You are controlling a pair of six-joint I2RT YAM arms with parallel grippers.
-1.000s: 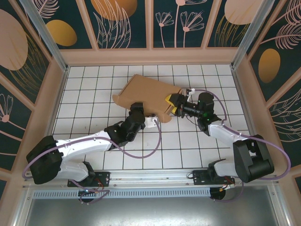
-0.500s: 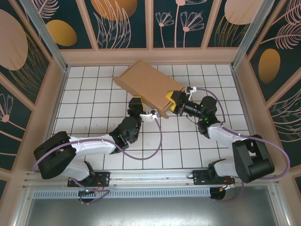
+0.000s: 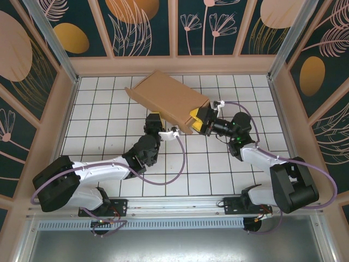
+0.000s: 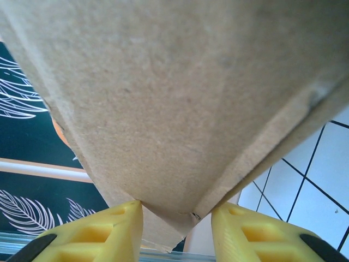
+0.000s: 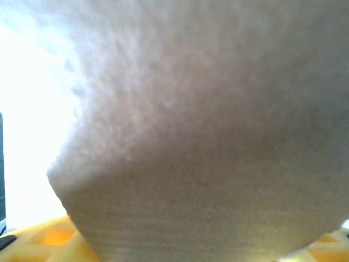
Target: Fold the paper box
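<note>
The paper box [image 3: 166,98] is plain brown cardboard, held broad face up above the white grid table, slanting from back left to front right. My left gripper [image 3: 155,119] sits under its near edge. In the left wrist view a folded corner of the paper box [image 4: 174,109] dips between the yellow fingertips [image 4: 128,218], and both tips touch it. My right gripper [image 3: 199,119] is at the box's right end. In the right wrist view blurred cardboard [image 5: 207,136] spans the gap between the yellow fingers [image 5: 49,240].
The table [image 3: 98,109] is walled by a wooden frame [image 3: 65,109] on the left, back and right. Purple cables [image 3: 182,158] loop beside both arms. Open tiles lie to the left and in front of the box.
The box has risen and shifted toward the back left. My left gripper has risen at the box's near edge and its jaws have narrowed. The right gripper has risen too.
</note>
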